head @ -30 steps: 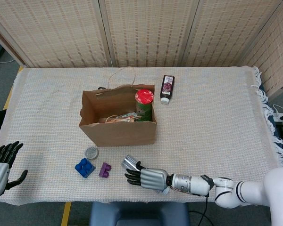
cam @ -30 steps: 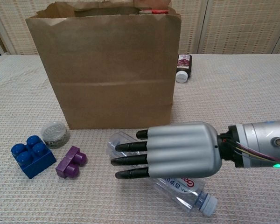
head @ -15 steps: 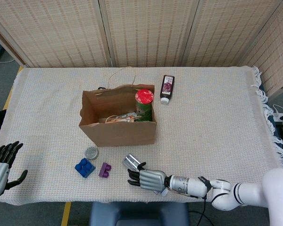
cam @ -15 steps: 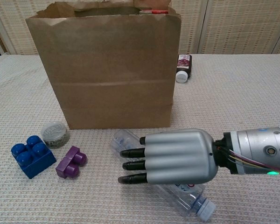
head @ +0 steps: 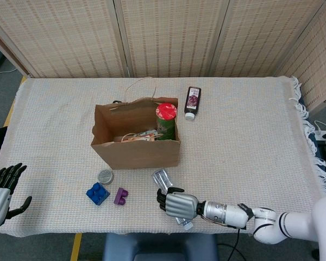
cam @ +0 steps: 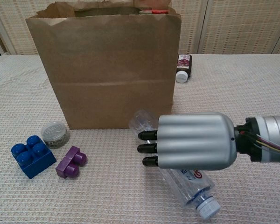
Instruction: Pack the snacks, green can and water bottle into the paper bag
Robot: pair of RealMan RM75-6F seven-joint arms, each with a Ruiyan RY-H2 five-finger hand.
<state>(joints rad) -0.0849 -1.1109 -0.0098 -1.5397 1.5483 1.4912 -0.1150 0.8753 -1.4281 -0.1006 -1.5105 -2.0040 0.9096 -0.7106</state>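
The bench (head: pixel 250 136), covered in a woven cloth, fills most of the head view. At its centre stands the paper bag (head: pixel 136 148), open at the top, with a red-lidded green can (head: pixel 165 120) and some snacks (head: pixel 135 138) already inside.

The right hand (cam: pixel 196 141) lies over the clear water bottle (cam: pixel 186 179) in the lower middle of the chest view, just in front of the bag. Its dark fingers (cam: pixel 147 148) curl over the bottle's barrel. Whether the thumb has closed underneath cannot be seen, so a true hold is uncertain.

The risk is in that grip: the bottle is smooth, round and lying slanted, so a wrap from above alone could let it roll away or slip out on the lift. Its base sits near the bag wall, and a careless swing could push the light bag over.

The left hand (head: pixel 1 190), at the lower left edge, holds nothing, fingers spread.

A dark bottle (head: pixel 192 101), blue block (cam: pixel 32 156), purple block (cam: pixel 71 162) and small tin (cam: pixel 54 133) lie around.
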